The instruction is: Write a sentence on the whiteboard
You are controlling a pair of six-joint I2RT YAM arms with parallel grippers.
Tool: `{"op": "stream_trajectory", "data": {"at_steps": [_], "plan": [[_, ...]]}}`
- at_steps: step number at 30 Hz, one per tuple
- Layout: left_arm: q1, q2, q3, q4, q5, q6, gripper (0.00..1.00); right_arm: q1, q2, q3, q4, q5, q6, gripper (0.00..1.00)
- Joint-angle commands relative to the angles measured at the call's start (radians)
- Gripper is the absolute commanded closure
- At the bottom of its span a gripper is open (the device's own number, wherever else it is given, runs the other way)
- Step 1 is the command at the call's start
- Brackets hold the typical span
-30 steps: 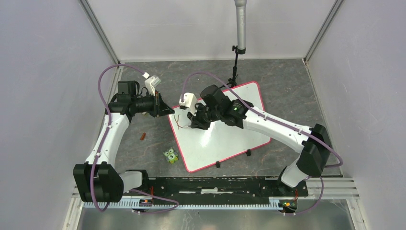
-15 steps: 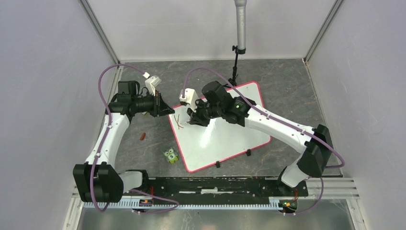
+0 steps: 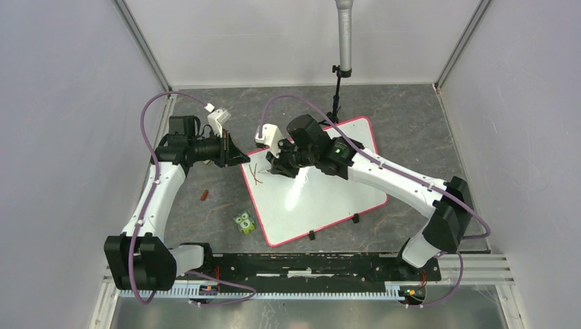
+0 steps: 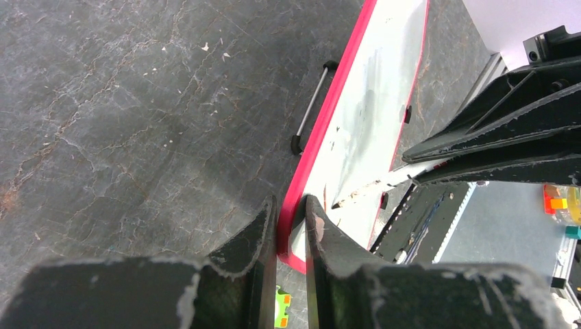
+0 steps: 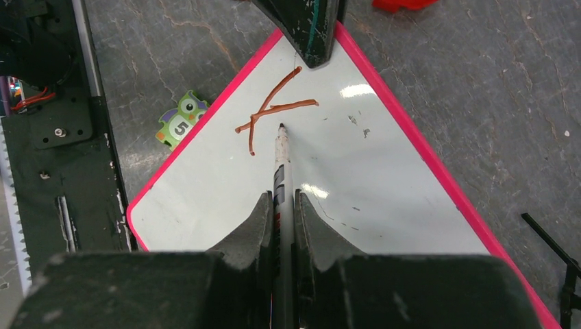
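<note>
The whiteboard [image 3: 322,192] lies tilted on the table, white with a pink-red frame. My left gripper [image 3: 240,159] is shut on its far-left corner, with the frame [image 4: 322,130] pinched between the fingers [image 4: 291,205]. My right gripper [image 3: 275,168] hovers over that same corner, shut on a marker [image 5: 281,171] that points down at the board [image 5: 370,171]. Of the sentence, only a brownish-red K [image 5: 274,113] shows, also visible from above as the K [image 3: 255,173]. The marker tip sits just beside the K; I cannot tell whether it touches.
A green owl toy [image 3: 244,222] lies off the board's left edge, and a small red-brown cap [image 3: 204,195] lies farther left. A black stand [image 3: 336,99] rises behind the board. The arm rail [image 3: 308,264] runs along the near edge, with walls on three sides.
My right gripper has shifted slightly toward the far left with the marker, and the K's strokes have come clearer from under it. The left arm has not moved.
</note>
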Motion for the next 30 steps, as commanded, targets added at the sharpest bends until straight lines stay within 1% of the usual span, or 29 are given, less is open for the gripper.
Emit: {"op": "stream_trajectory", "data": {"at_steps": [1,12,22,30], "plan": [[-0.02,-0.01,0.005,-0.001,-0.024,-0.029,0.98,-0.01,0.012,0.045,0.005,0.04,-0.024,1.0],[-0.022,-0.007,0.005,0.0,-0.026,-0.027,0.98,-0.047,-0.02,0.021,-0.033,0.056,-0.044,1.0],[-0.024,0.0,0.009,-0.002,-0.027,-0.026,0.98,-0.039,-0.009,0.0,-0.03,-0.005,-0.029,1.0],[-0.023,0.0,0.008,-0.002,-0.029,-0.023,0.97,-0.017,-0.022,-0.068,-0.036,-0.019,-0.038,1.0]]}}
